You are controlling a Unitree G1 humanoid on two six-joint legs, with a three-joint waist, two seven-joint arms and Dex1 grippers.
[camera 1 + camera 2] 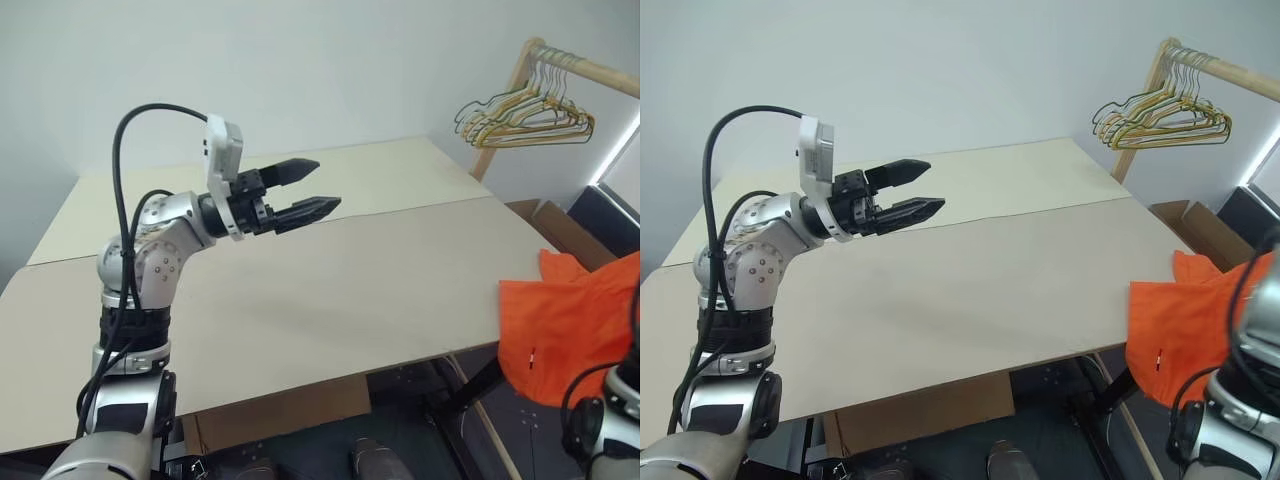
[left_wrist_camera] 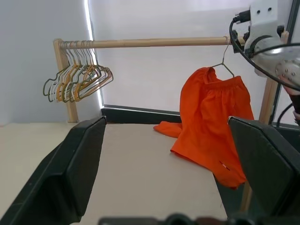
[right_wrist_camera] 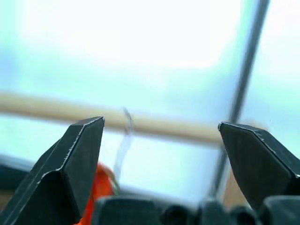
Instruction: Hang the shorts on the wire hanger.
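L gripper hangs above the beige table, over its far-left part, fingers spread apart w/ nothing between them, pointing toward the right side of the scene. Not touching the tabletop.

R gripper is also wide open and empty; in the R wrist view both black fingers stand well apart, w/ a blurred wooden rail across behind them and a thin wire hook over that rail.

The shorts are bright orange and hang from the wire hanger, whose hook sits over the wooden rail of the rack at the right of the scene. Fabric is bunched and lopsided, one leg trailing low toward the table's right edge; can't tell whether it touches the table. In the head views the shorts show at the near right, just past the table's right edge.

A bunch of yellowish and pale hangers hangs on the far end of the same rail, well apart from the shorts. Cardboard box sits on the floor at the far right, below the rack.
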